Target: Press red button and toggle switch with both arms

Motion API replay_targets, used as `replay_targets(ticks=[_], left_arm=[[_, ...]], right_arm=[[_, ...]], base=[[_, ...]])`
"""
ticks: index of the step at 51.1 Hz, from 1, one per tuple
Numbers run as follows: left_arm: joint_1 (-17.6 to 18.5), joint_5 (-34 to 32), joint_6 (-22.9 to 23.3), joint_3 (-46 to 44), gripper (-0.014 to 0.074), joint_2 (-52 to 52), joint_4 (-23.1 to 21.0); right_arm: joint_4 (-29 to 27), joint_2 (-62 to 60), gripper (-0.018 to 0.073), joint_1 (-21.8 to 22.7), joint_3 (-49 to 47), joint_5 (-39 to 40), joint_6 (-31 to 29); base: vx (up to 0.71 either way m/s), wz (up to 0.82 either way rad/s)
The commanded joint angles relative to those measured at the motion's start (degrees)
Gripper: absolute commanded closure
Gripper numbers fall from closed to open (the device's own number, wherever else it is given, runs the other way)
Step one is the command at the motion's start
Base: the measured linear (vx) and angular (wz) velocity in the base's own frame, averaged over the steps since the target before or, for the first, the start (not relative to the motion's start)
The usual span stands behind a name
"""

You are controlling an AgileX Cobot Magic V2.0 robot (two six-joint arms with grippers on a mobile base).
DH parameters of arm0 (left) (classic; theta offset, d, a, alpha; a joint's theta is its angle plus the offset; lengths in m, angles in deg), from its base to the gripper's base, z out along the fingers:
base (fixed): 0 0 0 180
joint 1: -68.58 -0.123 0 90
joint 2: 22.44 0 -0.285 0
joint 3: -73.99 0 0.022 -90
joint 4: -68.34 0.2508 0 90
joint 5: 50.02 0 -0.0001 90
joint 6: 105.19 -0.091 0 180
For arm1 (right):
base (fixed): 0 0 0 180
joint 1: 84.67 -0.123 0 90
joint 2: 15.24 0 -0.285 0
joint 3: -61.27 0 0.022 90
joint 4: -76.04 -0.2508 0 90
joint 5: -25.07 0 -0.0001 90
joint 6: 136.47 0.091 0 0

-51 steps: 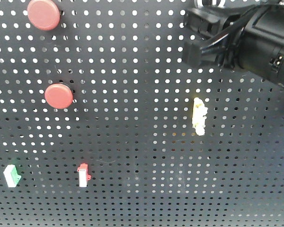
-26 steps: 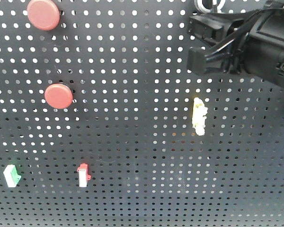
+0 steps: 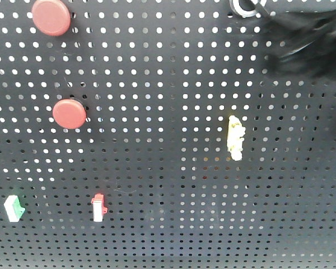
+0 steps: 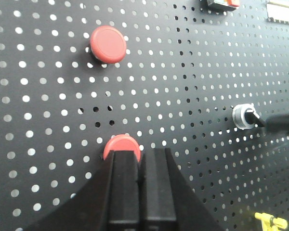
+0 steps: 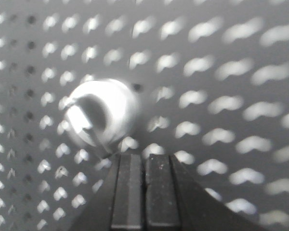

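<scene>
Left wrist view: left gripper (image 4: 139,156) has its jaws clenched together with nothing between them. The tips overlap the lower edge of the red button (image 4: 121,146) on the black pegboard (image 4: 207,82). Touching or just short, cannot tell from this angle. A second red button (image 4: 108,44) sits higher up, untouched. Off to the right is the toggle switch (image 4: 244,116), a silver collar with a dark lever, and a dark bar from the right edge meets that lever.

Right wrist view: right gripper (image 5: 144,161) is also pressed shut on nothing, tips just below and right of the switch. The whole picture is smeared.

Front view: right arm (image 3: 308,39) is a black blur just right of the switch at the top edge. The left gripper is not in shot. The yellow clip (image 3: 235,137) is lower down, out of it.

My read: the left arm is on station, the right is pulling away from the switch, and the button press is not confirmed. Next, the left tips want centring on the button face, then a straight push in. The right keeps drawing away from the lever, no squeeze.
</scene>
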Motion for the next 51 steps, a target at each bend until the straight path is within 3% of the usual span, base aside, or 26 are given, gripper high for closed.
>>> replay_targets(ticks=[1, 8, 17, 51], left_arm=[[0.27, -4.31, 0.11, -1.34, 0.0596, -0.2, -0.59], [0.27, -4.43, 0.11, -1.34, 0.0596, -0.15, -0.59], [0.27, -4.03, 0.11, -1.34, 0.0595, -0.21, -0.59], [0.27, -3.54, 0.48, -1.34, 0.0594, -0.14, -0.64]], right_arm=[[-0.33, -4.28, 0.0559, -0.34, -0.78, 5.46, -0.36], [-0.11, -10.76, 0.0559, -2.55, 4.4, 5.34, -0.73], [2.91, -16.08, 0.0559, -2.31, 10.91, 7.13, -0.88], [3.97, -16.3, 0.0559, -2.31, 11.07, 6.97, -0.73]], base=[[0.0, 0.0], [0.0, 0.0], [0.0, 0.0], [0.0, 0.0]])
